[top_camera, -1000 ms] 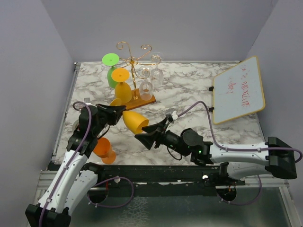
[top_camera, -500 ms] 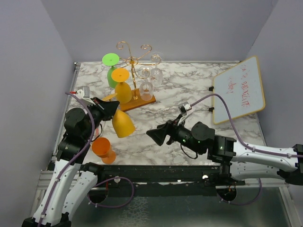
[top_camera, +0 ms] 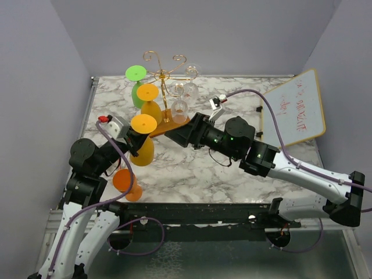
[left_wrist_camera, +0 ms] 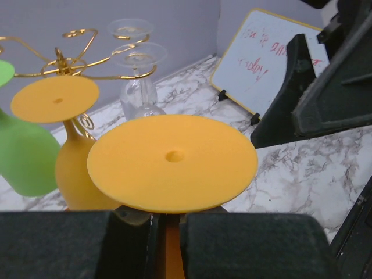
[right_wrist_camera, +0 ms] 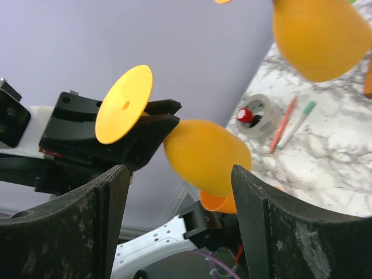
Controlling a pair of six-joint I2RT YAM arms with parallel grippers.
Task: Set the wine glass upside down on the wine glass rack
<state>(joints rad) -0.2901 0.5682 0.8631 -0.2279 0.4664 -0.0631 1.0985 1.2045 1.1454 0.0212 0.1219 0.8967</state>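
1. My left claw [left_wrist_camera: 167,225] gripped the yellow-orange plastic wine glass [top_camera: 143,154] by its stem, foot up, ready for hanging.
2. The gold wire wine glass rack with a wooden base [top_camera: 168,125] stood beyond that claw, apart.
3. My right claw [top_camera: 177,132] gaped wide and empty beside the glass.
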